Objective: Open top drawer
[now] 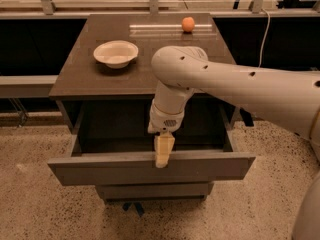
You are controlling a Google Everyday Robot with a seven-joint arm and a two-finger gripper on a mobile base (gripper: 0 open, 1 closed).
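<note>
Under the cabinet top, camera view: top drawer (100, 171) stands well out of the carcass, front face toward the camera, grey box interior exposed and dark at the back.
Drawer front: plain, flat, no handle; level, top edge runs straight left to right.
Gripper (163, 160): at the middle of the drawer front's top edge, pointing down; its tan tip overlaps the edge and hangs a little over the outer face.
Jaw state: can't tell from this view.
Arm (240, 84): white, comes in from the right, elbow over the cabinet's front edge, wrist dropping straight down into the drawer opening.
Lower drawer (155, 190): narrower front just below, closed.
Cabinet top (80, 79): dark brown.
Bowl (116, 53): white, upright, left-centre of the top.
Ball (188, 24): small, orange, back right of the top, well apart from the bowl.
Floor (40, 209): speckled.
</note>
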